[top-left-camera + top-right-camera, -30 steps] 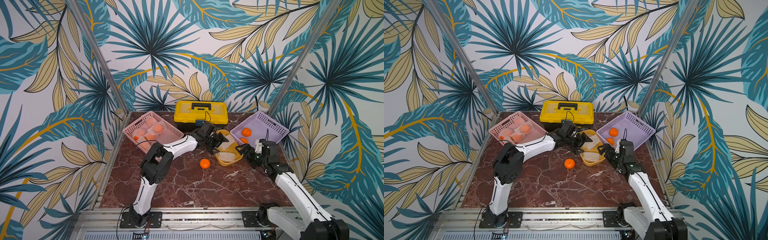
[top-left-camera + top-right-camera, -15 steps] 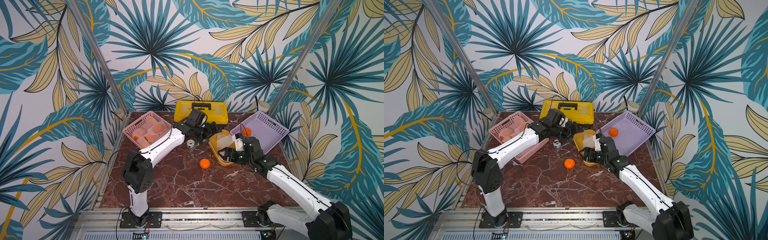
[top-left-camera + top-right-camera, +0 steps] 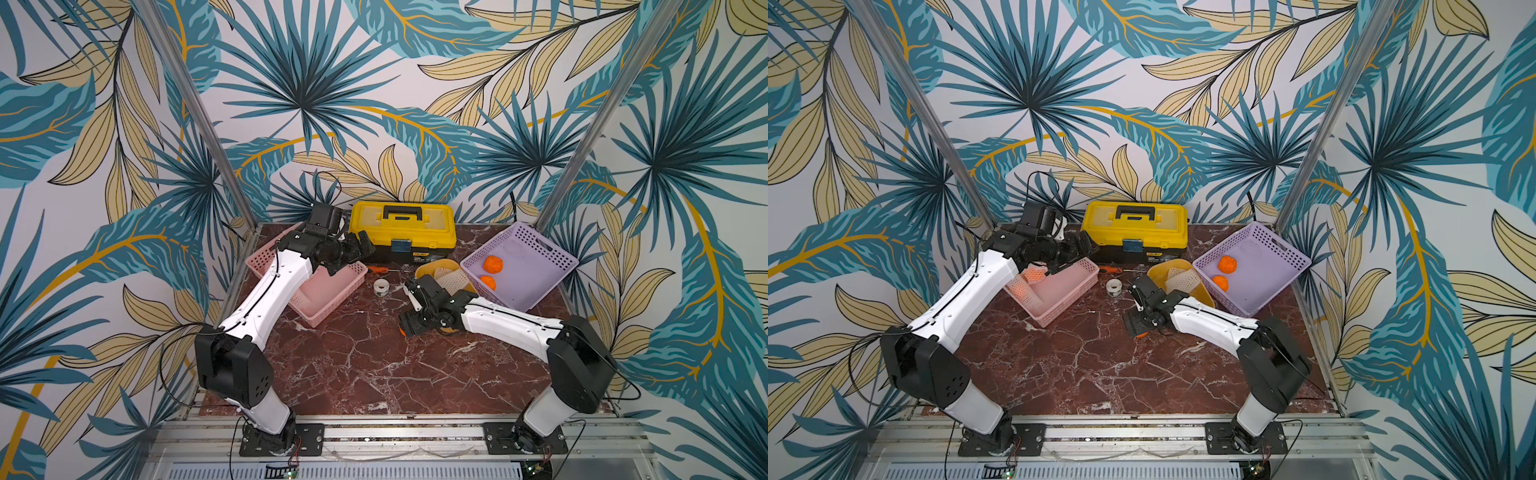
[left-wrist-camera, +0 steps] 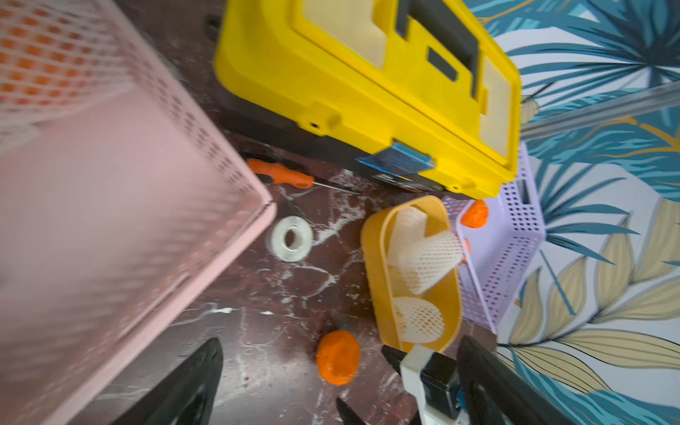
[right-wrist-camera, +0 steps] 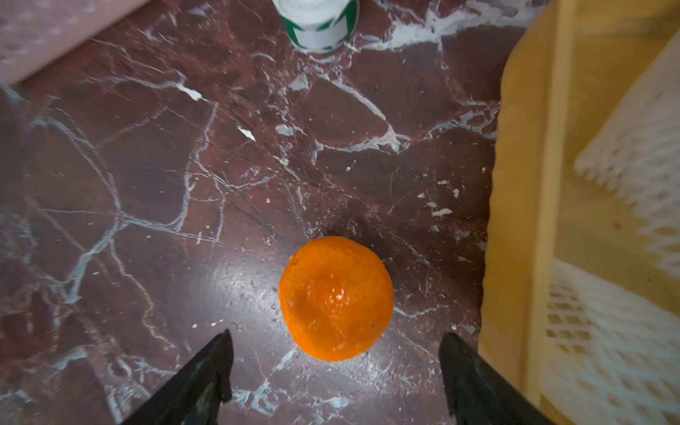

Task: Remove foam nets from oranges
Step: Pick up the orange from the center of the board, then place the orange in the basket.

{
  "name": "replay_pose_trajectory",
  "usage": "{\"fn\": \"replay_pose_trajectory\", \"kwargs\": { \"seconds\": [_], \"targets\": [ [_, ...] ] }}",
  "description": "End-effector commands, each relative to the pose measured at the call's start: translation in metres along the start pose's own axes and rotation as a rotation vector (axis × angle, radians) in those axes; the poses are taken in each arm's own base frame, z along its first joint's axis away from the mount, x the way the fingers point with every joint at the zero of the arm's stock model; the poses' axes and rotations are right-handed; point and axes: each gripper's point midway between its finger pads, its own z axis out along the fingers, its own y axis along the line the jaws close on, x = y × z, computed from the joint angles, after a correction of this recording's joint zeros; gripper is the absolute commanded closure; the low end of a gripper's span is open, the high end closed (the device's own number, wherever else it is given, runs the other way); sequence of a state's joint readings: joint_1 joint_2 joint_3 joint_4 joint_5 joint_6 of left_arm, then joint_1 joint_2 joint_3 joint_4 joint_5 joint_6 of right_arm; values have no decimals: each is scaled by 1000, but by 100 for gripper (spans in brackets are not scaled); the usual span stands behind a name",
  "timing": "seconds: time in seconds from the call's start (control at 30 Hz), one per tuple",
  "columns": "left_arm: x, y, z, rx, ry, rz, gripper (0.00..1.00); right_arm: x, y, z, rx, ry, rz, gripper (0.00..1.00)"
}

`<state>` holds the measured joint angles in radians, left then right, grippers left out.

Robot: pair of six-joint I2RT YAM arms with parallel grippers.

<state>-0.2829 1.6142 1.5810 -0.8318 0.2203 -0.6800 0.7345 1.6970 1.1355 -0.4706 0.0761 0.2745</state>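
Note:
A bare orange (image 5: 335, 298) lies on the marble table, also seen in the left wrist view as an orange (image 4: 337, 357). My right gripper (image 5: 335, 335) hangs open just above it, fingers on either side, not touching. In a top view this gripper (image 3: 409, 329) hides most of that fruit. My left gripper (image 3: 359, 251) is open and empty over the pink basket (image 3: 332, 291), where netted oranges (image 3: 1027, 282) lie. Removed foam nets (image 4: 423, 254) sit in a yellow bowl (image 3: 428, 270). Two bare oranges (image 3: 493, 263) rest in the purple basket (image 3: 540, 266).
A yellow toolbox (image 3: 402, 226) stands at the back centre. An orange-handled screwdriver (image 3: 378, 270) and a tape roll (image 3: 380, 286) lie between the pink basket and the yellow bowl. Patterned walls close in the table's back and sides.
My left arm has swung back from the yellow bowl to the pink basket. My right arm has moved from the bowl's right side to above the bare orange on the table.

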Motion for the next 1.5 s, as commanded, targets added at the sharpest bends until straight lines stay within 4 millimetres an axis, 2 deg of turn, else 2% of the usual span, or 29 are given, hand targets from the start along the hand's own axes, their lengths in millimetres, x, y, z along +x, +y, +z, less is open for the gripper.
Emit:
{"fn": "replay_pose_trajectory", "kwargs": {
  "seconds": [0.0, 0.1, 0.27, 0.37, 0.53, 0.67, 0.77, 0.83, 0.9, 0.97, 1.07, 1.13, 1.23, 1.37, 1.47],
  "targets": [
    [-9, 41, -16, -169, -76, 64, 0, 5, -10, 12, 87, 47, -34, 9],
    [-13, 57, -18, -208, -91, 30, 0, 10, -8, 27, 98, 75, -36, 9],
    [-15, 68, -16, -205, -78, -27, 1, 14, -2, 41, 116, 105, -57, 12],
    [-14, 75, -13, -206, -65, -64, 0, 16, -4, 45, 136, 118, -53, 20],
    [-13, 76, -13, -196, -56, -80, 1, 18, -7, 47, 154, 135, -33, 39],
    [-13, 75, -16, -189, -61, -81, 1, 7, -6, 30, 140, 67, -2, 46],
    [-13, 73, -19, -183, -65, -80, 1, -15, -17, -2, 136, -67, 80, 48],
    [-13, 71, -20, -172, -67, -79, 0, -31, -37, -30, 134, -163, 180, 48],
    [-13, 69, -22, -160, -70, -80, 0, -46, -67, -58, 129, -256, 295, 48],
    [-12, 67, -23, -146, -68, -82, 1, -57, -106, -83, 161, -352, 412, 46],
    [-11, 64, -24, -129, -65, -84, 0, -59, -172, -104, 255, -419, 595, 45],
    [-11, 62, -25, -123, -66, -83, 0, -55, -213, -107, 298, -439, 712, 44],
    [-10, 61, -26, -113, -66, -84, 1, -45, -268, -96, 346, -429, 863, 42],
    [-11, 60, -30, -115, -77, -80, 0, -30, -324, -74, 376, -415, 1025, 39],
    [-12, 61, -32, -116, -85, -79, 0, -24, -354, -71, 455, -414, 1056, 37]
  ]
}}
